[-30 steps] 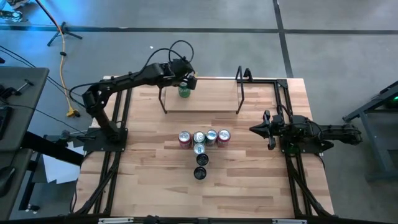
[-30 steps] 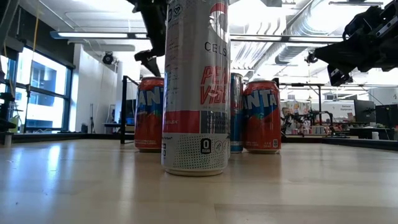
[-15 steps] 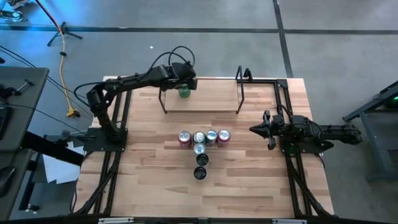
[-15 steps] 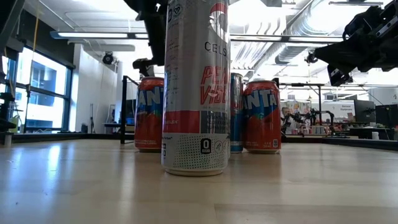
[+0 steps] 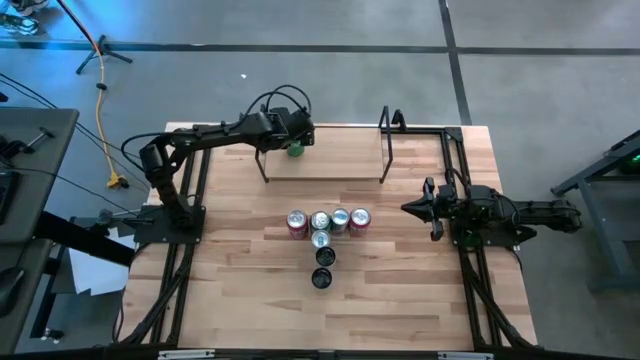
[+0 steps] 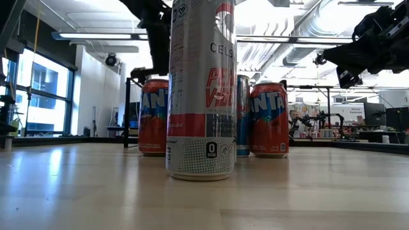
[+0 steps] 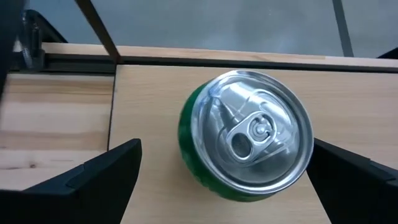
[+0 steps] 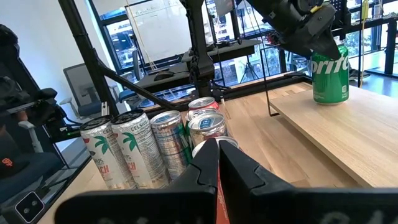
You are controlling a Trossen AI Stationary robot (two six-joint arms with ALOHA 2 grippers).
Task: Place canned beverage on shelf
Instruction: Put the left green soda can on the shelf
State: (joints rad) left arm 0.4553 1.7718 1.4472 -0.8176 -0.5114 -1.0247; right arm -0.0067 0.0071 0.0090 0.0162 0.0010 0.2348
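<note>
Left hand spread wide around green can on shelf, can's base hidden

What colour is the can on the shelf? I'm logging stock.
Green, a Sprite can; the right wrist view shows it best, standing on the shelf.

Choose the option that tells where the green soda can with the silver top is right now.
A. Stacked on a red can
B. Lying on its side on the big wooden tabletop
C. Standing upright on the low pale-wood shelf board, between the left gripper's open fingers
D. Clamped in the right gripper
C: the green soda can stands upright on the shelf, with the left gripper open around it, fingers clear of its sides.
</note>
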